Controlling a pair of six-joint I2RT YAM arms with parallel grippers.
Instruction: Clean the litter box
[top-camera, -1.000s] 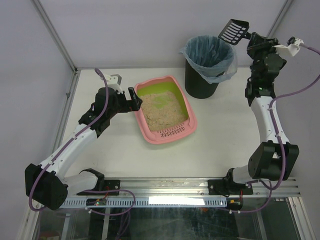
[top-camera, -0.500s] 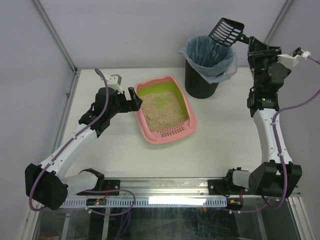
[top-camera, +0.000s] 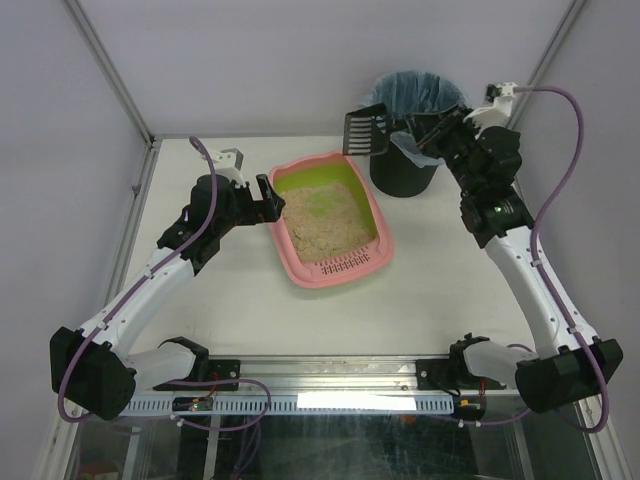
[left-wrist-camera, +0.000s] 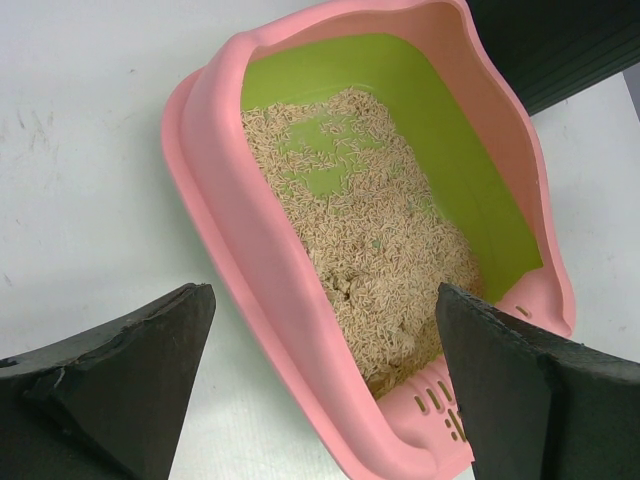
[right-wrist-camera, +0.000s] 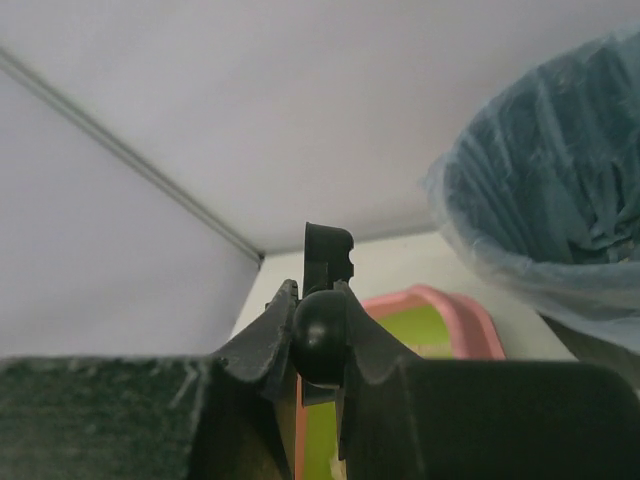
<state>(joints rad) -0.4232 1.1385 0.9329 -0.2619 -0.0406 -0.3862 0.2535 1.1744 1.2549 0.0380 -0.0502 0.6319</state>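
The pink litter box with green lining and beige litter lies mid-table, its slotted grille at the near end. It fills the left wrist view. My left gripper is open, its jaws well above the box's left rim. My right gripper is shut on the handle of a black slotted scoop, held in the air between the bin and the box's far end. In the right wrist view the scoop handle sits clamped between the fingers.
A black bin with a blue bag stands at the back right, just behind the right gripper; its bag rim shows in the right wrist view. A metal frame post runs along the far left.
My right arm has swung the scoop left and down, from above the bin's far rim to in front of the bin, toward the litter box. The left arm has not moved.
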